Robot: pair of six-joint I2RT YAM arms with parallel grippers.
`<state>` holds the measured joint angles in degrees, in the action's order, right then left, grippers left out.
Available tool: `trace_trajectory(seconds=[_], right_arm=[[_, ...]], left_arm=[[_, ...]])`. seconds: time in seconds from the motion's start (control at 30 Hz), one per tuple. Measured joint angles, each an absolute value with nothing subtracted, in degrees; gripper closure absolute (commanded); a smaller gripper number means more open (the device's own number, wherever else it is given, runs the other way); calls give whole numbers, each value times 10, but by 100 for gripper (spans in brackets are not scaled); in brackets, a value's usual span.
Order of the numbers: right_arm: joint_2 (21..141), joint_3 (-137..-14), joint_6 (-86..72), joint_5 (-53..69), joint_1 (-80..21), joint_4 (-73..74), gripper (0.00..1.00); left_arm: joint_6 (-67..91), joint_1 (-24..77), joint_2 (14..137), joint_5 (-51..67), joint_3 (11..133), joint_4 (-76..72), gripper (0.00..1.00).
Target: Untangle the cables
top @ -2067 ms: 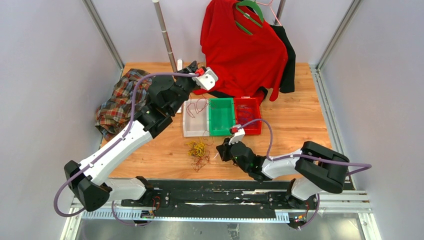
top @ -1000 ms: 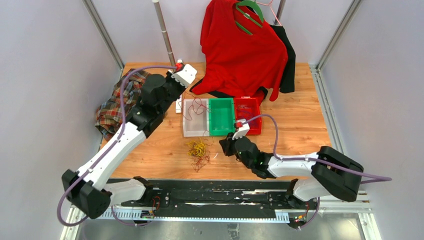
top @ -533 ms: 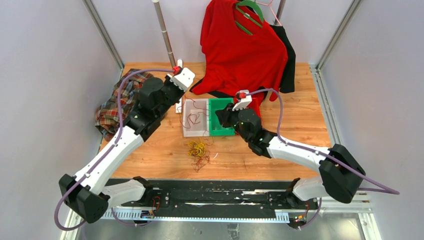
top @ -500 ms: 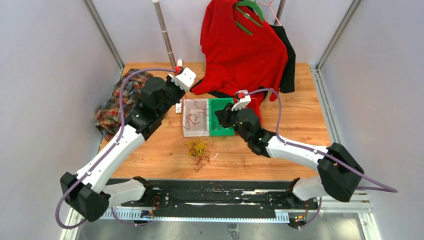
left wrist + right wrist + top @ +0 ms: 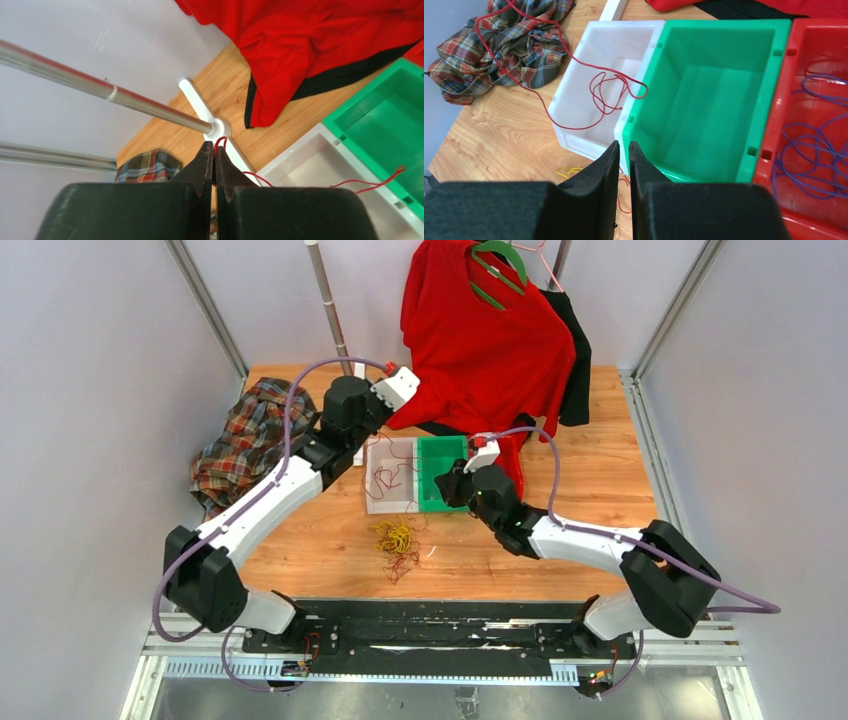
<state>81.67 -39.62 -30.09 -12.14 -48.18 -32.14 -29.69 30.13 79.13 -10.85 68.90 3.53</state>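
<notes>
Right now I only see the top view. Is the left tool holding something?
Observer: Yes. The left wrist view shows the left tool shut on a red wire.
Operator: Where does it go?
Observer: Down into the white bin, with one loop reaching across to the green bin rim.
Operator: And the red bin? I can hardly see it.
Observer: Purple wires lie in it.
</notes>
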Motion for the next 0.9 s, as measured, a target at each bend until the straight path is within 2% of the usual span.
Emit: trace_trajectory(seconds=[0.3,0.67,0.9], right_arm=[[764,-348,-309,-132,-461,-321,89],[670,-291,-319,-162,-455,-293,90],[655,-282,-322,-168,-453,-280,90]], left_arm=[[-315,302,838,-102,681,46,99],[-330,313,959,-77,688,60,100],[-349,312,993,-76,685,49,99]])
